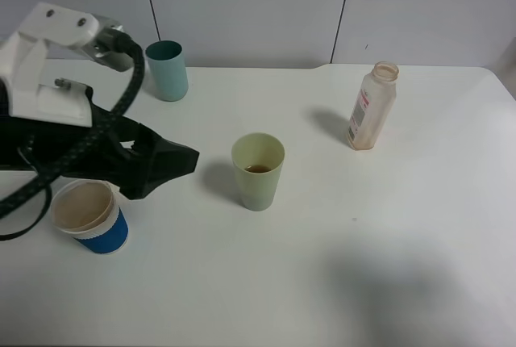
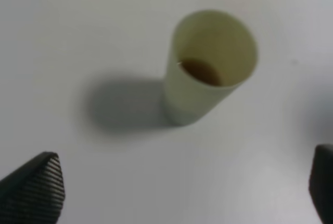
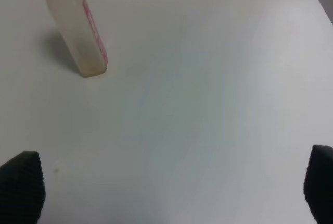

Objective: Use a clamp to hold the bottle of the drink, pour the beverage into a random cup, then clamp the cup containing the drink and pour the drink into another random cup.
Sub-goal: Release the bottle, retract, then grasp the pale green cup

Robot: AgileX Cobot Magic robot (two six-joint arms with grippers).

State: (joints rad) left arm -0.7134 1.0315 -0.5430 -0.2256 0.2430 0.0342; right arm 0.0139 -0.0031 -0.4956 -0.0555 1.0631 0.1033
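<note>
The pale yellow-green cup (image 1: 258, 171) stands upright mid-table with a little brown beverage (image 1: 258, 169) at its bottom. My left gripper (image 1: 179, 161) hovers just left of it, apart from it. In the left wrist view the cup (image 2: 208, 67) sits ahead of the left gripper (image 2: 179, 193), whose ridged fingers (image 2: 34, 187) are spread wide and hold nothing. The bottle (image 1: 372, 106) stands upright at the back right, looking nearly empty. The teal cup (image 1: 167, 70) stands at the back left. In the right wrist view my right gripper (image 3: 169, 187) is open and empty, well short of the bottle (image 3: 78, 26).
A squat white cup with a blue sleeve (image 1: 90, 216) stands at the front left, partly under my left arm's cables. The white table (image 1: 387, 226) ends at a grey wall behind. The right arm is outside the high view; only a shadow falls at the front right.
</note>
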